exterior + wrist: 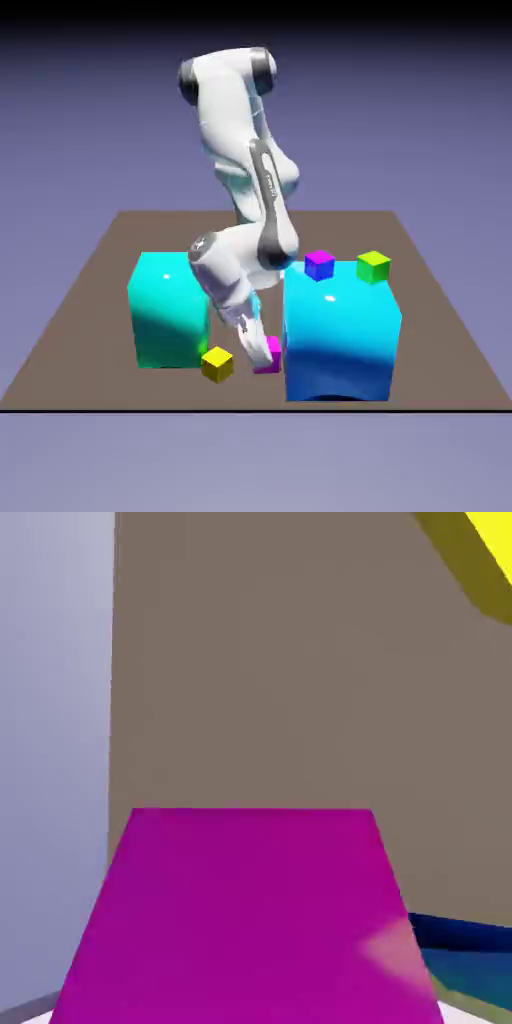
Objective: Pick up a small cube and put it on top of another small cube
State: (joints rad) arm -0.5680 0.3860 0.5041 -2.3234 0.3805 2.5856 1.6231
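A brown table (90, 300) spreads before a plain blue-violet backdrop (80, 120). On it, a large cyan block (165, 310) stands at about nine o'clock from the table's centre. A bigger blue block (340, 340) stands at about four o'clock, well apart from the cyan one, near the table's front edge.

The gripper (262, 345) reaches down onto the magenta cube (270, 356) — closed on it — between the yellow cube (217, 364) and the big blue block (342, 332).
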